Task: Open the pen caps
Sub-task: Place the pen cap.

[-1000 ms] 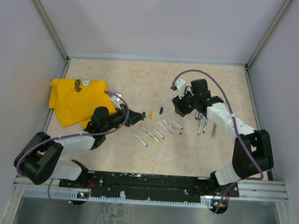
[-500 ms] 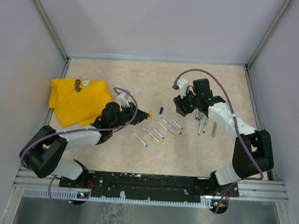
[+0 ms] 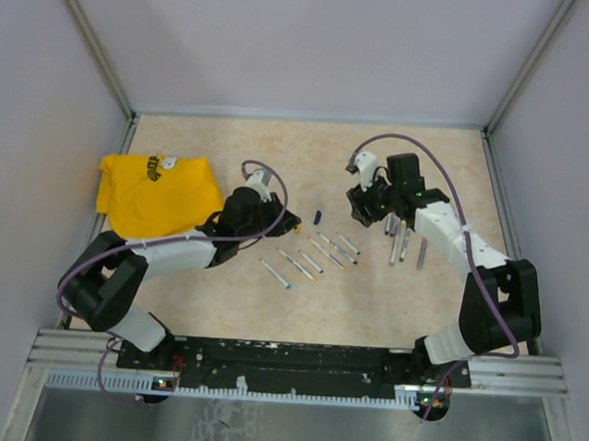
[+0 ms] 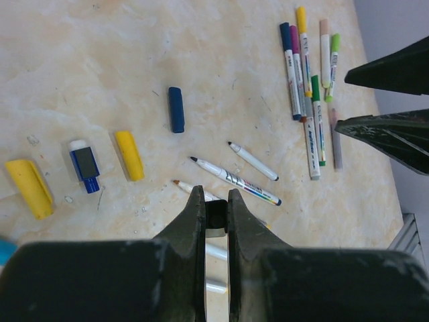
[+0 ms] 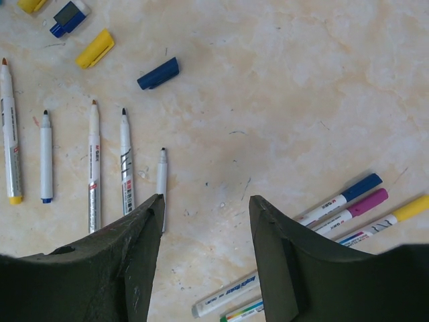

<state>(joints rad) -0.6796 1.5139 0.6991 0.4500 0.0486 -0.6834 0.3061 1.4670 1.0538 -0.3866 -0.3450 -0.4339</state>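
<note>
Left gripper was clamped on a dark cap; releasing low, beside the yellow cap ahead-left, looked wisest.

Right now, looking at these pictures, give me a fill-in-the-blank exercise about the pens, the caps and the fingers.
The right fingers stand ____ with nothing between them.
The loose cap beside the yellow cap is dark ____.
The crumpled cloth is ____.
In the right wrist view, ____ uncapped pens lie side by side.
Missing: open, blue, yellow, five.
</note>
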